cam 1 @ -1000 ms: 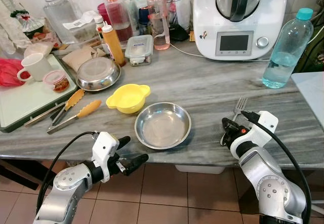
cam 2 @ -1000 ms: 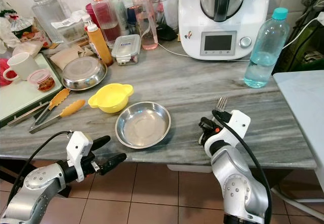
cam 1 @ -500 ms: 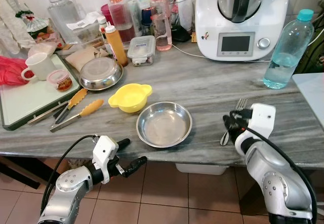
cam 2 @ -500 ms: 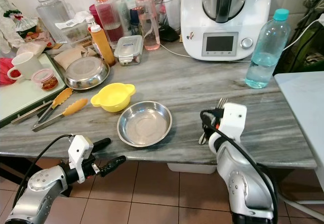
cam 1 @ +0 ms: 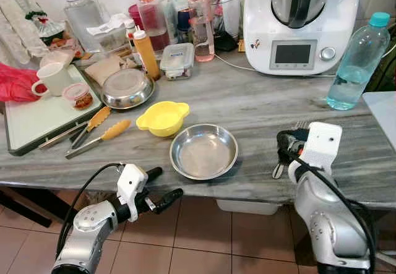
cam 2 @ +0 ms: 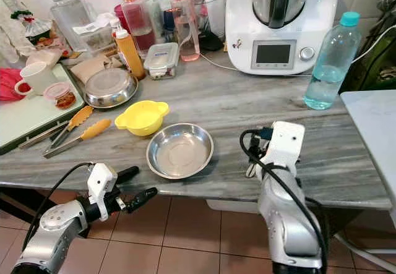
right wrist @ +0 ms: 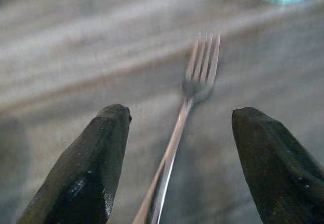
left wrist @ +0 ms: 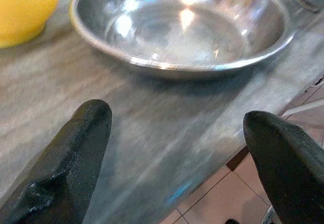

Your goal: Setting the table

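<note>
At the front edge of the grey marble bench (cam 1: 247, 107), the left pincer (cam 1: 162, 190) is held wide open with nothing in it, pointed towards the steel bowl (cam 1: 204, 151), beside which a yellow bowl (cam 1: 162, 117) is seen. Farther right, the right pincer (right wrist: 174, 158) is spread wide around the fork (right wrist: 195, 90), which lies flat and ungripped on the bench.
</note>
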